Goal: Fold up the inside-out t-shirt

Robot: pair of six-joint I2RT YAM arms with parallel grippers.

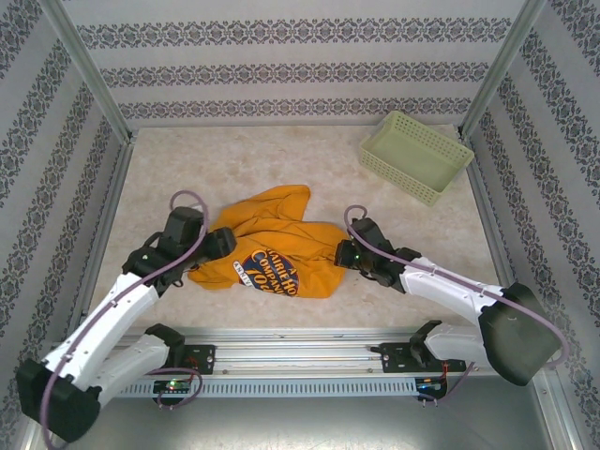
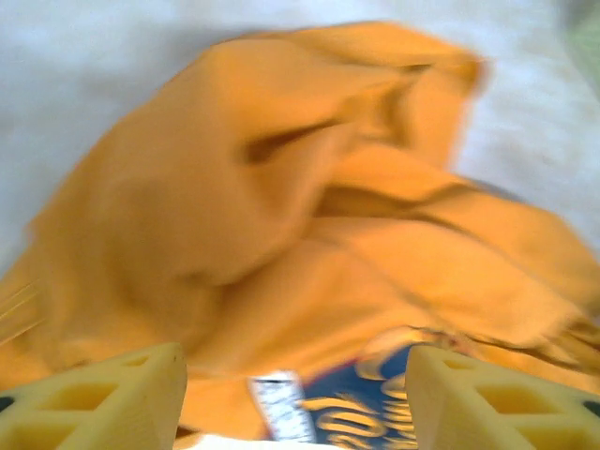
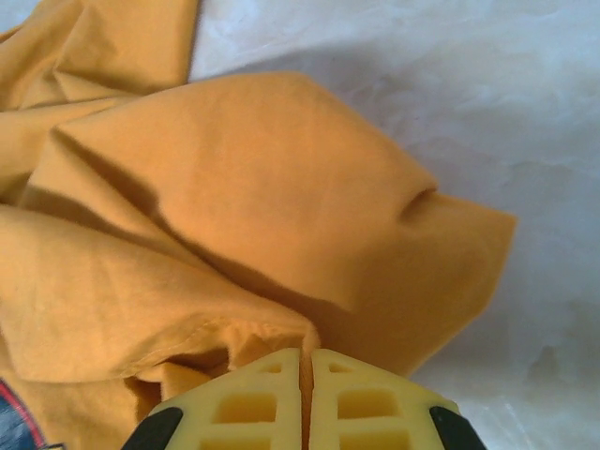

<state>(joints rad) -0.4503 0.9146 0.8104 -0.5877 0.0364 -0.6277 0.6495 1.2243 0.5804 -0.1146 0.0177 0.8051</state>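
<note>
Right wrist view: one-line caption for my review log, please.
Right fingers shut on a bunched fold of the inside-out t-shirt, which lies crumpled on the pale table.

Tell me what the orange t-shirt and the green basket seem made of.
The t-shirt looks like soft matte knit cloth, probably cotton: it lies in limp folds. The basket looks like rigid moulded plastic, pale green, with open lattice walls.

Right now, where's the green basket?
In the top view, the pale green basket sits at the far right corner of the table, apart from the bunched orange t-shirt.
</note>
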